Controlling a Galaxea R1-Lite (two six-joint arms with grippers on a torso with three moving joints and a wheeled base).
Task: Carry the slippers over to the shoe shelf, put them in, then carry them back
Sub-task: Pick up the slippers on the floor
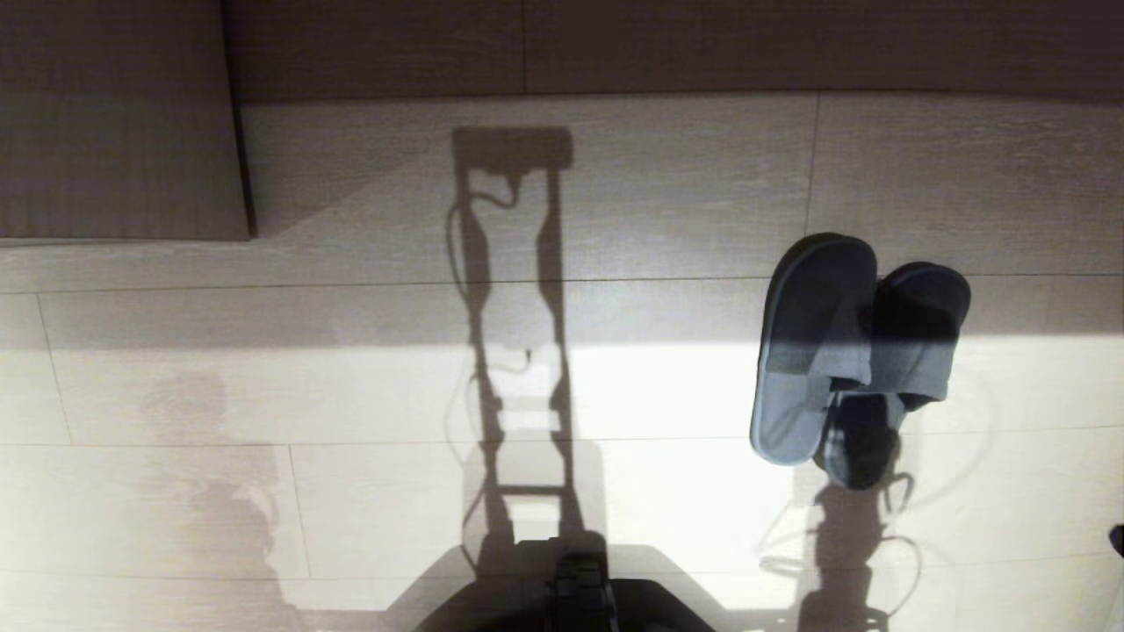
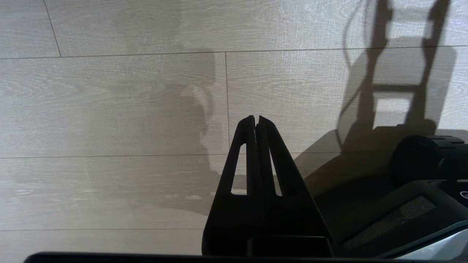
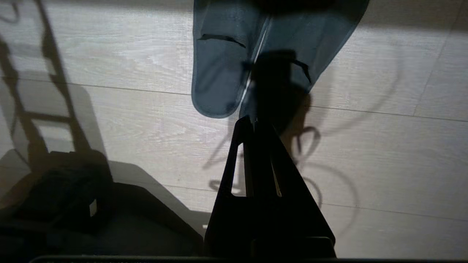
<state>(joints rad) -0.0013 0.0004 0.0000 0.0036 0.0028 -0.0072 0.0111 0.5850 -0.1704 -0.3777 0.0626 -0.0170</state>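
Scene: I am looking down from the head camera at a pale plank floor [image 1: 615, 219] crossed by a hard band of sunlight, my rig's shadow running up the middle.
Slippers: the slippers [image 1: 856, 351] lie on the floor to my right, side by side and touching, one partly overlapping the other, half in shade and half in sun.
Shoe shelf: I cannot pick it out with any certainty; a greige wood-grain panel [image 1: 114, 123] stands at the far left and a dark board runs along the far edge.
Right gripper: my right gripper [image 3: 256, 122] has its two fingers pressed together with nothing between them, its tip just short of the near ends of the slippers.
Left gripper: my left gripper [image 2: 256, 118] is likewise closed and empty, hanging over bare floor well away from the pair.
Step in hand: I judge this the approach for the first pickup.
Doing it well: I would spread the fingers before going lower, aim where the two slippers overlap so one pinch takes both, and come in low along the floor, since soft fabric will fold and one slipper could slide free.
Count: two slippers, one pair; two grippers; no other shoes in view.
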